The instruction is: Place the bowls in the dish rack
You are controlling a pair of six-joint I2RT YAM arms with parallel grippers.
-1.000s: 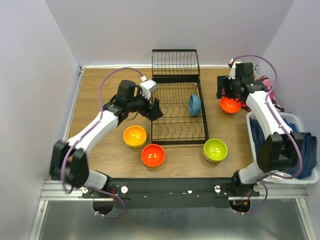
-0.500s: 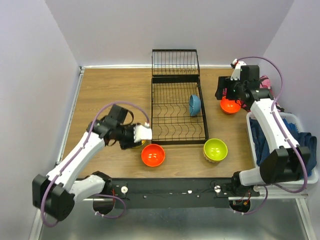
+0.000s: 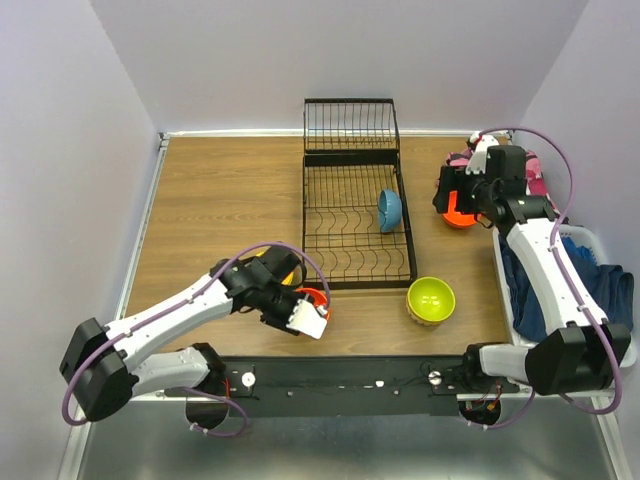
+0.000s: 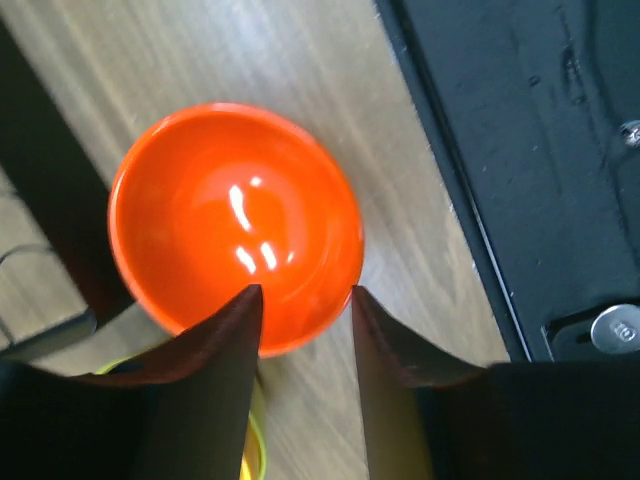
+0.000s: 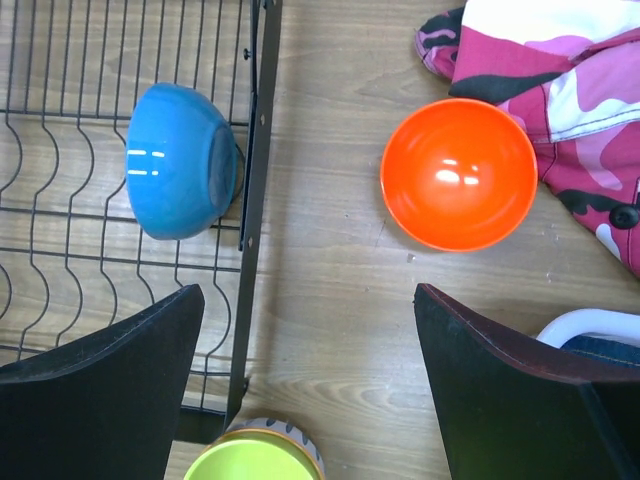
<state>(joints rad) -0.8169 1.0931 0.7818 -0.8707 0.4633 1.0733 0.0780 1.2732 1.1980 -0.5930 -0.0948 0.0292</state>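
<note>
The black wire dish rack (image 3: 355,250) holds a blue bowl (image 3: 389,210) (image 5: 180,160) on its edge among the tines. Near the front edge, my left gripper (image 3: 296,303) (image 4: 303,292) hangs over a red-orange bowl (image 3: 318,297) (image 4: 235,220). It is partly open, with its fingertips either side of the near rim. A yellow bowl (image 3: 283,262) (image 4: 248,450) is mostly hidden under that arm. My right gripper (image 3: 445,195) (image 5: 308,290) is wide open beside a second red-orange bowl (image 3: 460,215) (image 5: 458,172). A lime green bowl (image 3: 431,298) (image 5: 250,462) sits in front of the rack.
A white laundry basket (image 3: 505,262) (image 5: 590,322) of blue clothes stands at the right edge. A pink patterned garment (image 3: 532,168) (image 5: 560,60) lies right behind the right-hand red-orange bowl. The black base rail (image 4: 520,150) runs close to the left gripper.
My left arm swung from the rack's left side forward, past the yellow bowl, to the front red-orange bowl, and its jaws narrowed. The right gripper drifted slightly forward, still wide open.
</note>
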